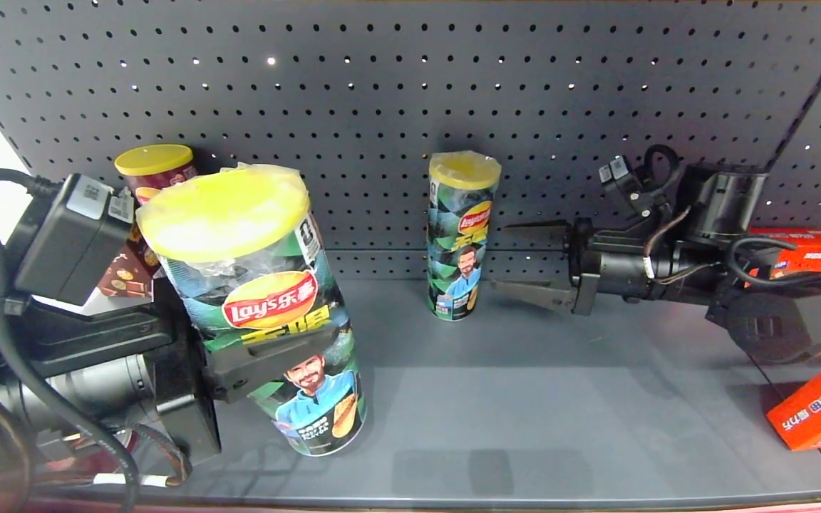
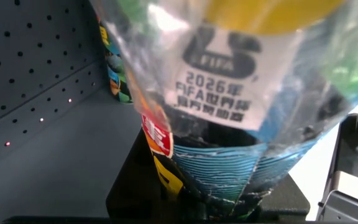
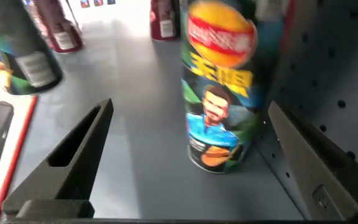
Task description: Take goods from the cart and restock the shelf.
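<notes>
Where the shelf (image 1: 524, 413) meets its far left end, a dark red can (image 1: 157, 167) with a yellow lid stands against the pegboard (image 1: 382, 85). In front of it the left gripper (image 1: 275, 356) has its fingers closed around the middle of a green chip can (image 1: 254, 285), one dark finger (image 1: 268, 360) lying across the printed wrap. This can is tilted, its yellow lid leaning to the left. Whether its base touches the shelf cannot be told. The left wrist view shows the same can (image 2: 229, 93) close up, wedged in the gripper.

At the shelf's centre a second green chip can (image 1: 462, 242) stands upright, near the pegboard. To its right the right gripper (image 1: 499, 255) lies level with this can, its fingers spread wide and holding nothing, tips just beside the can. In the right wrist view the can (image 3: 219, 99) stands ahead of the two parted fingers (image 3: 73, 155), touching neither.

At the right end an orange box (image 1: 820, 406) lies near the shelf front, and another orange box (image 1: 802, 249) sits behind the right arm.
</notes>
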Available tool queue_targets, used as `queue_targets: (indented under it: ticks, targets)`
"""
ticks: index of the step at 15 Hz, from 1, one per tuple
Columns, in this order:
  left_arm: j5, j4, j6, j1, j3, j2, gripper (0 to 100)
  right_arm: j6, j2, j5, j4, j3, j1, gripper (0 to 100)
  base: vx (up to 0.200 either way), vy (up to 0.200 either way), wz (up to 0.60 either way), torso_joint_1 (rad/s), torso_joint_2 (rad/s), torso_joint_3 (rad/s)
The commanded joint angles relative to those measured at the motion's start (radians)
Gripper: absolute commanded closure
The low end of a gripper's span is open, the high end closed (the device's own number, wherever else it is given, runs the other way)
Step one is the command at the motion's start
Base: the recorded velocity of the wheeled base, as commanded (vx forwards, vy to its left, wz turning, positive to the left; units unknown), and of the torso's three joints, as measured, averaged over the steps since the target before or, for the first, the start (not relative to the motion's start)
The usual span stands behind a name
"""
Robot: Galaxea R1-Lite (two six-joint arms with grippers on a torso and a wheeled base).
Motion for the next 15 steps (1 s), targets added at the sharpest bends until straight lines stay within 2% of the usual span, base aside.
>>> queue_targets:
  ticks: [1, 4, 15]
  targets:
    - [0.0, -0.002, 0.0, 0.0, -0.012, 0.019, 100, 0.0, 0.048, 0.0, -0.001, -0.021, 0.0, 0, 0.0, 0.0, 0.0, 0.0, 0.0, 0.0]
    - [-0.001, -0.002, 0.0, -0.001, -0.047, 0.05, 100, -0.005, 0.089, 0.0, -0.002, -0.041, -0.015, 0, 0.0, 0.0, 0.0, 0.0, 0.0, 0.0]
    - [0.0, -0.002, 0.002, 0.0, -0.038, 0.056, 100, -0.013, 0.204, 0.002, -0.001, -0.162, 0.015, 0, 0.0, 0.0, 0.0, 0.0, 0.0, 0.0]
